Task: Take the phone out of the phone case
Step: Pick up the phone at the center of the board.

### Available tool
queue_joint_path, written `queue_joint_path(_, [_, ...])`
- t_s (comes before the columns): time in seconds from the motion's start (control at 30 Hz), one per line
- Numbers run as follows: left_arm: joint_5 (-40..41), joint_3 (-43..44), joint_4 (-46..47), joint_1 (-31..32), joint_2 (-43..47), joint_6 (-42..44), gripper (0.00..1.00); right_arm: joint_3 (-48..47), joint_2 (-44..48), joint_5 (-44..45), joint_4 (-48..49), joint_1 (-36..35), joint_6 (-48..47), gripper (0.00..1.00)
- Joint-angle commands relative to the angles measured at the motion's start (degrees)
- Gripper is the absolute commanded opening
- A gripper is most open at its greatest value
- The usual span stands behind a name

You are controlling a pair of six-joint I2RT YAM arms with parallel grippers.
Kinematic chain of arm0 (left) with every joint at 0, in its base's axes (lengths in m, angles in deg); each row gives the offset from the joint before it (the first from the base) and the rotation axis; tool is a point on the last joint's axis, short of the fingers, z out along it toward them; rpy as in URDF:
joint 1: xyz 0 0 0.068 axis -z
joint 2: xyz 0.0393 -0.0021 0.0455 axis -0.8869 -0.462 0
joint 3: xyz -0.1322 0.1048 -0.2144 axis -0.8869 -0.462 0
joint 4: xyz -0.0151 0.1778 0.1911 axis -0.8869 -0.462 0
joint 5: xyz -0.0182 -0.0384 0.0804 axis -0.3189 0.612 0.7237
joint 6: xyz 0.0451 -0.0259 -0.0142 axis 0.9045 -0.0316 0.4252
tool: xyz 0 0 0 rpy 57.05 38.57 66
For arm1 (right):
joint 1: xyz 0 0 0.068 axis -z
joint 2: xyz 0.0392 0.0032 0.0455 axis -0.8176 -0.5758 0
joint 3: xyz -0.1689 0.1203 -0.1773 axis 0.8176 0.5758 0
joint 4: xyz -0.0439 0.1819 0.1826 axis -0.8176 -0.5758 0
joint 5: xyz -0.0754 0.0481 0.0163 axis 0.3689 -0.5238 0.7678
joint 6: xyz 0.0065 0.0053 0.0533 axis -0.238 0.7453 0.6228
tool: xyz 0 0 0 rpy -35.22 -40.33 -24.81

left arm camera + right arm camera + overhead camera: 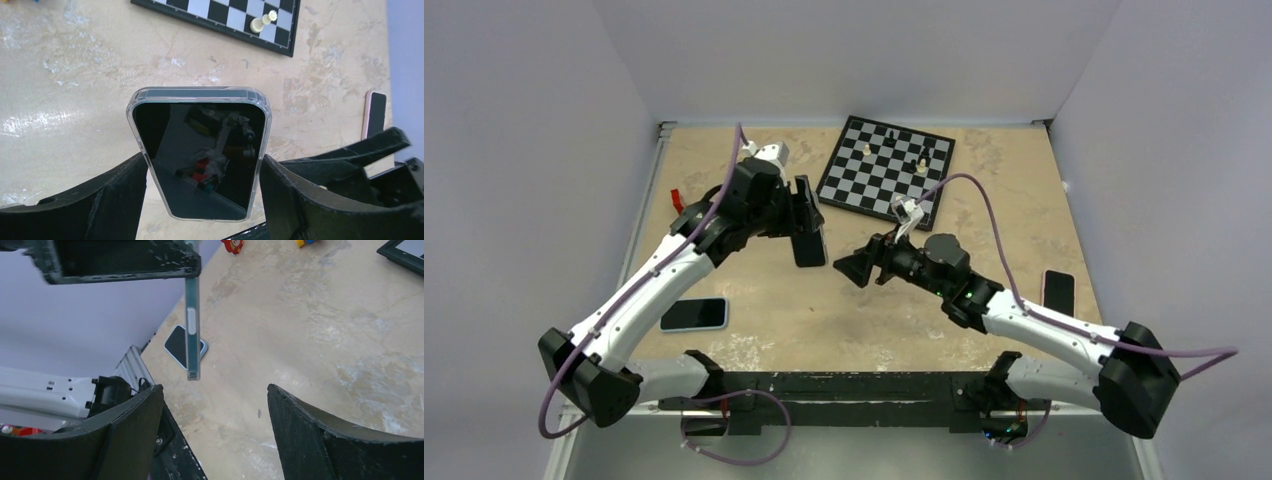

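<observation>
1. Phones: three. One phone (pixel 200 160) is held in the air. A second phone (pixel 694 314) lies flat, screen up, on the worktop (pixel 1004 220) beside the left arm. A third phone (pixel 1058 291), pink-rimmed, lies flat near the right edge.
2. Cases: one clear phone case (pixel 200 94) is certain, and it is fitted around the held phone on all four edges. Whether the other two handsets are cased cannot be told.
3. Grippers: two, the left gripper (pixel 807 228) and the right gripper (pixel 852 268).
4. Other items: one chessboard (pixel 886 170) lies at the far side with a few chess pieces (pixel 263 21) on it, too small to count with certainty. One red toy (pixel 676 198) sits near the far left edge.
5. Appearance of the held phone: the screen is dark and glossy and reflects the rig. The corners are rounded, and a dark green band shows through the case at the far end. Edge-on in the right wrist view it is slim, with a pale side button.
6. Location: it is off the worktop near the middle, between the chessboard and the arm bases, and touches only the left gripper.
7. Left jaws: closed on the two long sides of the case.
8. Right jaws: spread wide and empty, near the phone's free end but apart from it.
</observation>
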Motion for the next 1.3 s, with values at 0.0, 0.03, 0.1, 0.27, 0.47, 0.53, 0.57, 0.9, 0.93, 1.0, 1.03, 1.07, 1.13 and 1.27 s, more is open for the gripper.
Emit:
queue_joint_path(0.0, [1.6,0.5,4.0,-0.2,3.8,-1.0,0.00,-6.3,-6.3,3.4,8.7,-2.1,2.0,0.77])
queue_joint_path(0.03, [1.2,0.5,4.0,-0.2,4.0,-1.2,0.00,-7.6,-8.0,2.8,8.9,-2.5,1.9,0.75])
queue_joint_path(0.1, [0.8,0.0,4.4,-0.2,4.4,-1.7,0.00,-9.8,-10.3,3.0,9.2,-3.8,1.1,0.73])
queue_joint_path(0.27, [0.0,-0.5,4.9,-0.2,4.7,-2.2,0.00,-12.7,-13.6,5.3,9.1,-5.0,0.7,0.69])
queue_joint_path(0.47, [-0.2,-1.2,5.5,-0.2,5.1,-3.0,0.00,-13.0,-16.3,5.5,10.6,-5.2,1.7,0.55])
queue_joint_path(0.53, [-0.3,-1.2,5.7,-0.3,5.1,-3.3,0.00,-12.4,-16.9,5.0,11.9,-5.3,2.5,0.54])
queue_joint_path(0.57, [-0.5,-1.4,6.0,-0.2,5.1,-3.4,0.00,-12.3,-17.2,4.8,12.5,-5.3,2.6,0.54])
queue_joint_path(0.9, [-3.8,-2.1,8.6,-0.2,4.8,-3.1,0.05,-11.9,-18.3,4.0,12.3,-5.6,3.5,0.16])
queue_joint_path(0.93, [-4.0,-2.1,9.1,-0.3,5.0,-2.8,0.14,-11.8,-18.2,3.3,12.5,-5.5,3.6,0.05])
queue_joint_path(1.0, [-4.0,-2.1,9.7,-0.3,5.4,-2.1,0.51,-10.6,-17.5,2.0,13.7,-5.5,4.4,0.00])
queue_joint_path(1.03, [-4.0,-2.0,9.9,-0.4,5.8,-1.5,0.72,-9.7,-16.8,2.2,14.6,-5.5,4.7,0.00])
queue_joint_path(1.07, [-4.0,-2.0,10.3,-0.5,6.2,-0.7,0.95,-8.9,-15.9,2.4,15.2,-5.4,4.6,0.00])
queue_joint_path(1.13, [-4.0,-2.5,12.3,-0.9,7.6,1.0,1.00,-8.0,-13.8,2.0,14.4,-4.3,3.6,0.00])
queue_joint_path(1.27, [-4.0,-5.5,17.0,-1.5,11.7,3.7,1.00,-6.0,-9.7,-5.3,14.5,1.6,3.6,0.00])
